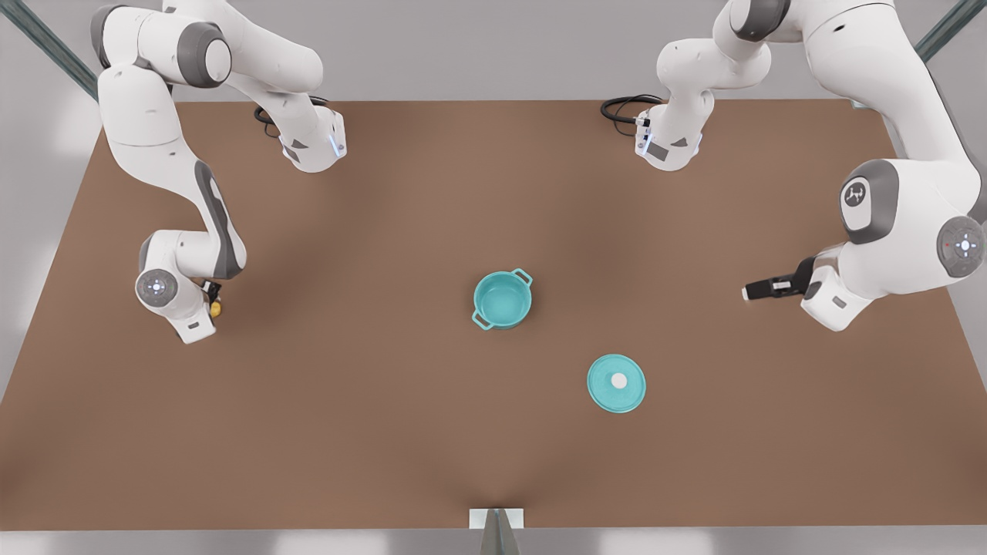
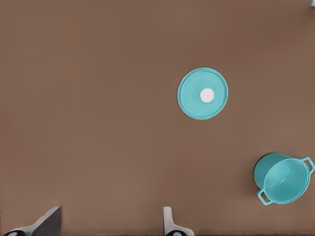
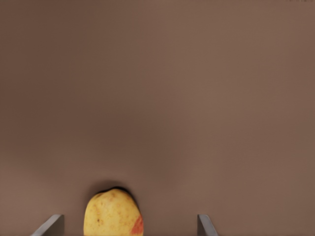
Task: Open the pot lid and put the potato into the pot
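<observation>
The small lumpy yellow-orange potato (image 3: 113, 212) is seen on the brown tabletop (image 1: 385, 401) between the spread, empty fingers of the right gripper (image 3: 129, 227), at the front view's left. The open round teal pot (image 1: 503, 299) lies well apart, toward the centre. The flat teal pot lid (image 1: 616, 382) rests beside it. The left gripper (image 2: 110, 222) waits open and empty.

Front view high overhead, whole table (image 1: 324, 416). Left wrist looks down from height; right wrist close to table.
</observation>
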Controlling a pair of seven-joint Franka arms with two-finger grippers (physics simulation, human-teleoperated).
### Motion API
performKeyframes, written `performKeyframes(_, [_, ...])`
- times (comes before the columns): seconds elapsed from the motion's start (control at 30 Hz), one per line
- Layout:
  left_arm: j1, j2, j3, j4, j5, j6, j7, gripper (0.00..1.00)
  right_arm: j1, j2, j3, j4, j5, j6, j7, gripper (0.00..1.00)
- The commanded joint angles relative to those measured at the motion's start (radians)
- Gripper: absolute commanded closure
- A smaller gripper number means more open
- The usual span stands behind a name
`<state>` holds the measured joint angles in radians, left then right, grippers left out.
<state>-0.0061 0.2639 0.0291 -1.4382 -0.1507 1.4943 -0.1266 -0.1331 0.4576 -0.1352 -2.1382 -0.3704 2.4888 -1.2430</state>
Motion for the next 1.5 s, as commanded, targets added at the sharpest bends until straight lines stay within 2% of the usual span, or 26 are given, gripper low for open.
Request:
performKeyframes(0.0, [0.0,-0.002,0.0,-0.001,-0.001,-0.037,0.177,0.0,0.0,0.003,0.0,-0.008,0.001,0.053,-0.035,0.0])
performKeyframes(0.5, [-0.002,-0.002,-0.003,-0.001,-0.001,-0.037,0.176,0.0,-0.023,0.029,-0.001,-0.061,0.002,0.131,-0.052,0.0])
performKeyframes(1.07, [-0.003,0.0,-0.005,-0.001,-0.001,-0.037,0.171,0.0,-0.082,0.012,0.0,-0.065,0.001,0.128,-0.136,0.0])
performKeyframes(1.17, [-0.003,0.0,-0.005,-0.001,-0.001,-0.037,0.17,0.0,-0.082,0.01,0.0,-0.074,0.001,0.128,-0.15,0.1])
performKeyframes(1.47, [-0.003,0.0,-0.005,-0.001,0.0,-0.037,0.17,0.0,-0.082,0.004,0.006,-0.088,0.005,0.124,-0.164,0.19])
